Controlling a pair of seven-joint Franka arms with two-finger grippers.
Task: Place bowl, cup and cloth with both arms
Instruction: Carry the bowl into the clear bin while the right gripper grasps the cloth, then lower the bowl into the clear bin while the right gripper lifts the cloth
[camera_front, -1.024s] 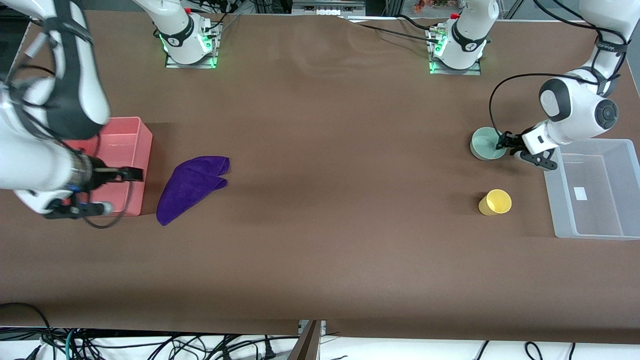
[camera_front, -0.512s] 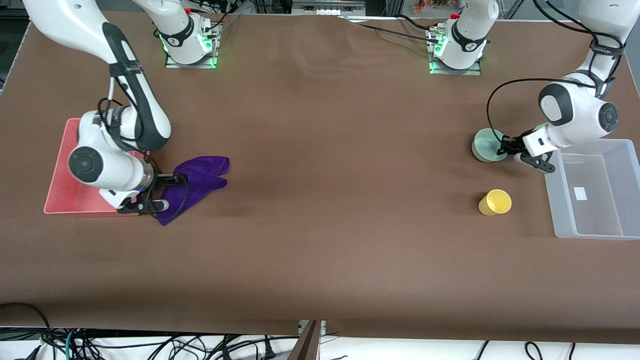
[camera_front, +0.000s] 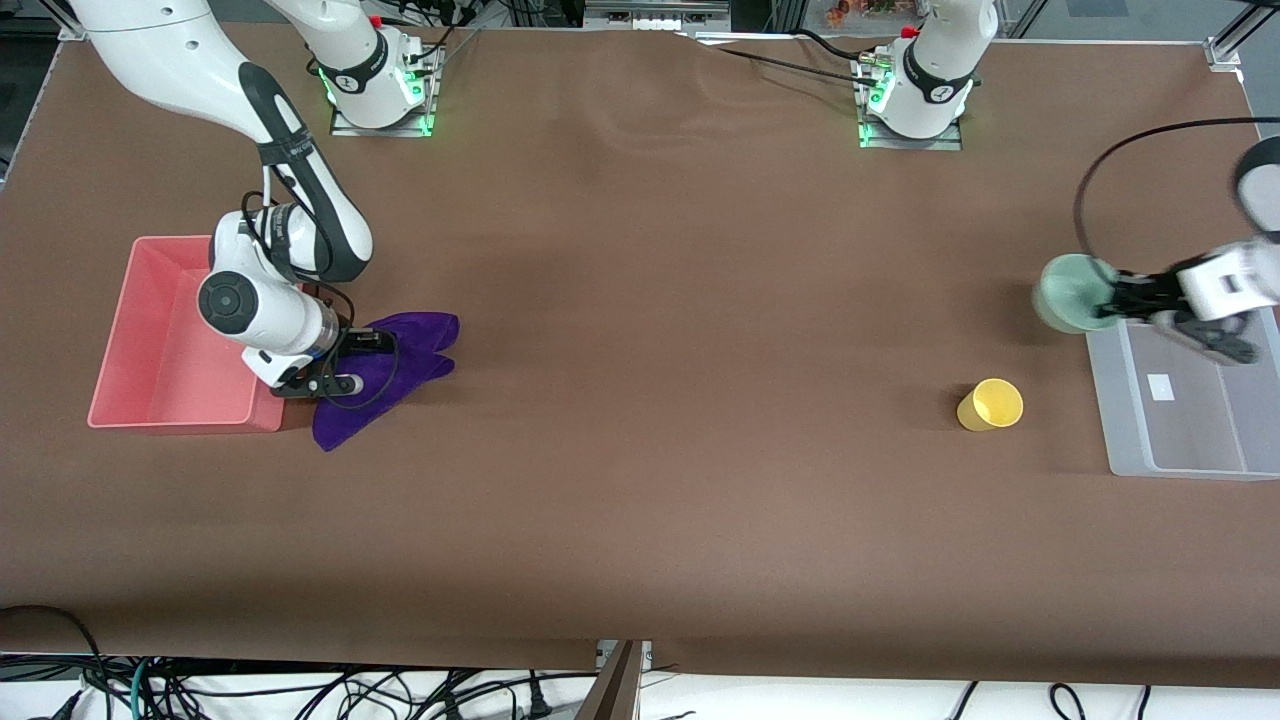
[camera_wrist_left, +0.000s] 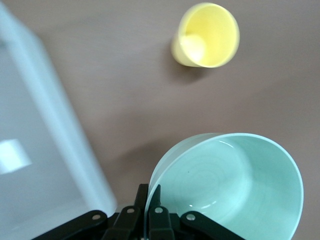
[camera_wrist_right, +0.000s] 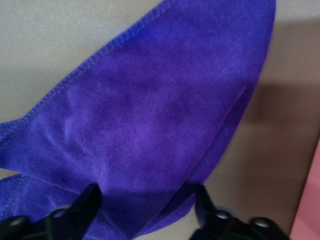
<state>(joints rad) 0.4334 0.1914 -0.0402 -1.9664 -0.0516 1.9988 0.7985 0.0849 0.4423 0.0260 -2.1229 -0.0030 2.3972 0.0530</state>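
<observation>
I have the left gripper (camera_front: 1122, 297) pinching the rim of the bowl (camera_front: 1068, 293), holding it tilted in the air just beside the edge of the clear bin (camera_front: 1180, 440) at the left arm's end of the table; my left wrist view shows both fingers (camera_wrist_left: 150, 207) pressed onto the rim. The cup (camera_front: 990, 405) stands on the table near that bin, nearer to the front camera. My right gripper (camera_front: 345, 362) is down over the cloth (camera_front: 400, 360), fingers (camera_wrist_right: 82, 205) spread on either side of a fold. The cloth lies just beside the pink bin (camera_front: 150, 340).
</observation>
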